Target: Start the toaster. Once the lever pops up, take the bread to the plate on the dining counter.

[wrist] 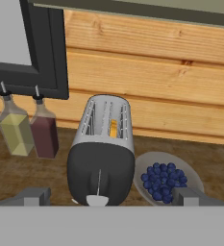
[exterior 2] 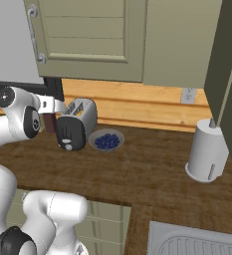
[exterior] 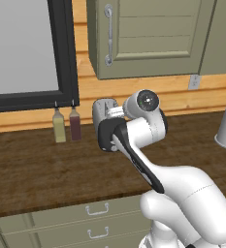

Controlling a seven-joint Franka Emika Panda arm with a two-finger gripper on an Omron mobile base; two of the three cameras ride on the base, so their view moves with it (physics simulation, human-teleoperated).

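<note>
1. While the worktop (exterior 2: 152, 174) carries everything, the toaster (wrist: 103, 153) stands near the wall beside a bowl of blueberries (wrist: 167, 181), with the bread (wrist: 113, 129) seated in a slot.
2. Gripper (wrist: 111, 196) hangs just before the toaster's black end, jaws spread wide, holding nothing.
3. Step in hand, as judged: waiting for the lever (wrist: 97, 200), already down, to pop up. The gripper should wait clear of the tab, already at the bottom of the slit; a skewed push risks shoving the light toaster backwards.
4. Hand view reveals the lever and bread; the right base view adds the paper towel roll (exterior 2: 206, 152); the left base view shows two bottles (exterior: 67, 125).
</note>
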